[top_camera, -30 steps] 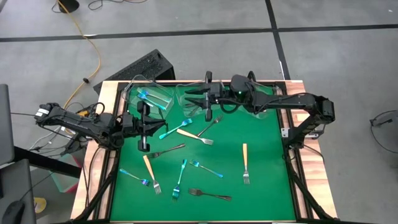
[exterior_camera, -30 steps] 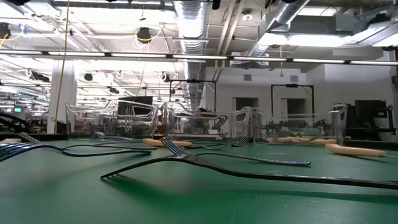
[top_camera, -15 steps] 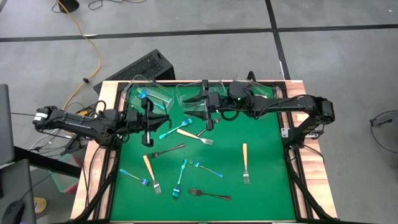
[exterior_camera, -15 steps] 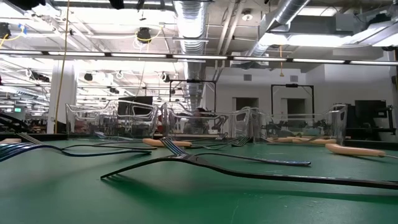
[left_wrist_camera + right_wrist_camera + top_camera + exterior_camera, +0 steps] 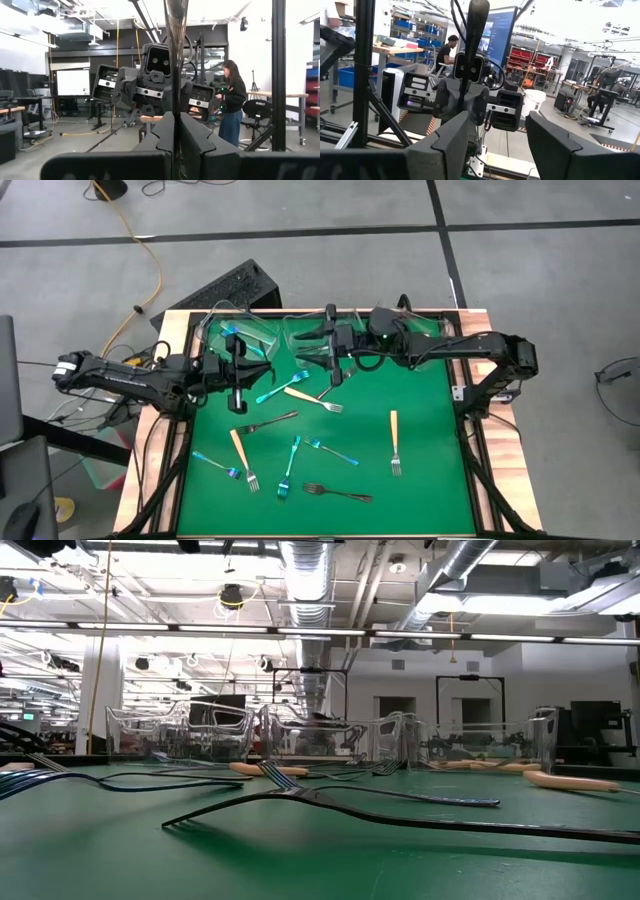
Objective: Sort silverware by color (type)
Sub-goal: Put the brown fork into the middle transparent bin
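My left gripper (image 5: 246, 376) points level toward the table's right and is shut on a dark grey-black fork (image 5: 175, 55) that stands upright. The same fork (image 5: 471, 45) shows in the right wrist view, beyond my right gripper's fingers. My right gripper (image 5: 322, 345) faces it from over the clear tubs, open, with nothing between its fingers (image 5: 452, 137). Several forks lie flat on the green mat: teal (image 5: 290, 455), cream-handled (image 5: 394, 430) and dark (image 5: 335, 492). Teal forks (image 5: 232, 332) lie in the far-left tub. My left gripper pinches the dark fork between its two shut fingers (image 5: 162, 135), level from the table's left. The fork's shaft (image 5: 174, 107) rises straight up out of the fingers, lifted clear of the mat, rounded handle end (image 5: 477, 7) on top. The part in the hold is hidden by the fingers.
Three clear plastic tubs (image 5: 305, 335) stand in a row along the mat's far edge. A raised wooden frame (image 5: 170, 430) borders the mat. In the low view a dark fork (image 5: 400, 815) lies nearest. People show in the room behind the table.
My left gripper has carried the fork a little toward the table's far edge, closer to the tubs and my right gripper. The forks on the mat lie as before.
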Controlling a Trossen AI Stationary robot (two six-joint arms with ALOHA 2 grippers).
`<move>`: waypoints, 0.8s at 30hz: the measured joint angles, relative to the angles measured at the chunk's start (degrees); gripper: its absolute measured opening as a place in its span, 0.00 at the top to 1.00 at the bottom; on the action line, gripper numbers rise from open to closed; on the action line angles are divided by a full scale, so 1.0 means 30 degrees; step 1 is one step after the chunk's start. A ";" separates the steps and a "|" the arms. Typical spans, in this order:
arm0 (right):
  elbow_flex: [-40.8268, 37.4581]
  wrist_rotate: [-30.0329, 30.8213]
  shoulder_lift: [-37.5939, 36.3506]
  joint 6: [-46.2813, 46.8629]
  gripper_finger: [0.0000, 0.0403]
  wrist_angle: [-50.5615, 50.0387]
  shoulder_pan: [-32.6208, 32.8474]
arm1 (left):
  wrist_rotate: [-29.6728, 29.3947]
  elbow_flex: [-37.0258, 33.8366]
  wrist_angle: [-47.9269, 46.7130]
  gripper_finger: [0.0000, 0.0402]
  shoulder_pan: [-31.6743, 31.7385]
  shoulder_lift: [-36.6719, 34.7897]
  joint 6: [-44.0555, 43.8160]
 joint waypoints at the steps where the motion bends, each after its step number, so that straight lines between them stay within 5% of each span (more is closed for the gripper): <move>1: 0.0000 0.0004 0.0000 0.0000 0.47 -0.0004 -0.0007 | 0.0000 0.0000 0.0008 1.00 0.0000 0.0000 0.0042; 24: 0.0000 0.0033 0.0000 0.0138 0.47 -0.0062 -0.0007 | 0.0430 0.0000 -0.0007 1.00 0.0000 0.0000 0.0162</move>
